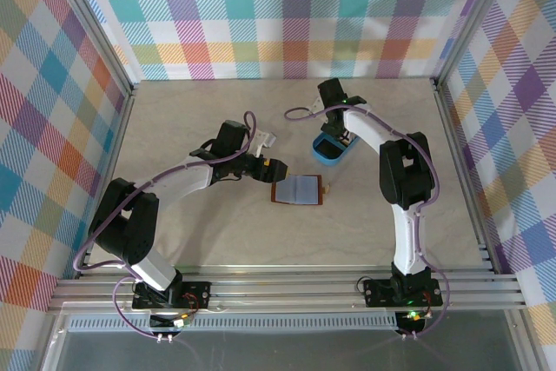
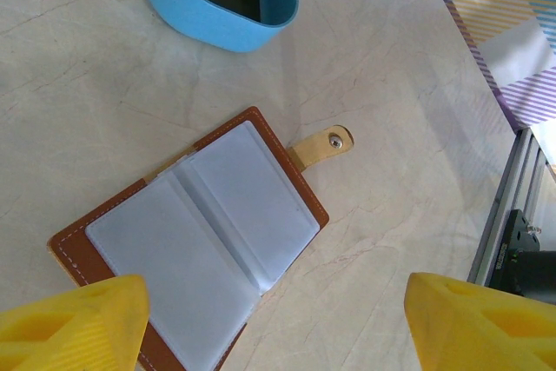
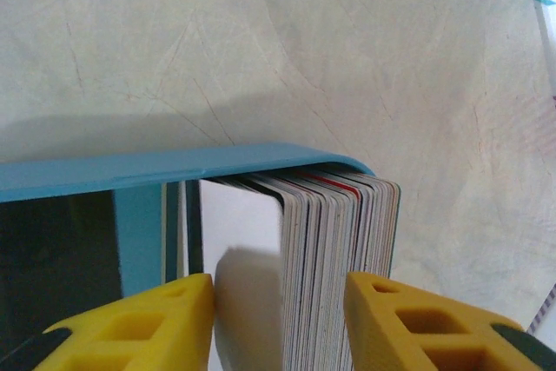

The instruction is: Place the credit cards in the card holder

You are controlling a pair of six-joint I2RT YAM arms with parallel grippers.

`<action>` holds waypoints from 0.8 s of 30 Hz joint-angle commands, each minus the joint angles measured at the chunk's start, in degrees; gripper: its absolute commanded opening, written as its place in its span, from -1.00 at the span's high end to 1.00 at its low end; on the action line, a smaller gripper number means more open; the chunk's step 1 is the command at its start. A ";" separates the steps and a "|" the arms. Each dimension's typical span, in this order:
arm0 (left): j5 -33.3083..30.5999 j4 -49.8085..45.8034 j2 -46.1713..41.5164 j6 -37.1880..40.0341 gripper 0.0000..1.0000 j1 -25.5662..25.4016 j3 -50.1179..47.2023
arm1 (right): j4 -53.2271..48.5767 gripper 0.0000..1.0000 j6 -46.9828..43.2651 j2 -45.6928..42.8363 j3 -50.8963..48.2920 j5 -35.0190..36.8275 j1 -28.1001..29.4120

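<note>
The brown card holder (image 1: 298, 190) lies open and flat on the table, its pale grey-blue lining (image 2: 200, 232) up and its snap tab (image 2: 326, 145) out to the side. My left gripper (image 2: 278, 327) hovers open over its far left corner, holding nothing. A stack of several credit cards (image 3: 339, 249), whitish with one red edge, stands on edge in the blue tray (image 3: 174, 171). My right gripper (image 3: 278, 327) reaches down into that tray. Its yellow fingers straddle the stack: one is close to the outer card, and a gap remains between the other and the white card face.
The blue tray (image 1: 330, 151) sits just beyond and right of the card holder, under the right wrist. Metal frame posts and checkered walls ring the pale table (image 1: 217, 119), with bare table to the left and back.
</note>
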 commanded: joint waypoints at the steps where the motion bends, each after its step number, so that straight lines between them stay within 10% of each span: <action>1: 0.26 -0.72 0.72 0.53 -0.55 0.28 1.61 | -0.78 0.20 0.61 -2.36 -0.33 0.02 0.14; 24: 0.26 -1.39 0.98 0.48 -0.57 0.28 2.06 | -2.65 0.80 1.05 -2.90 0.38 -0.28 0.32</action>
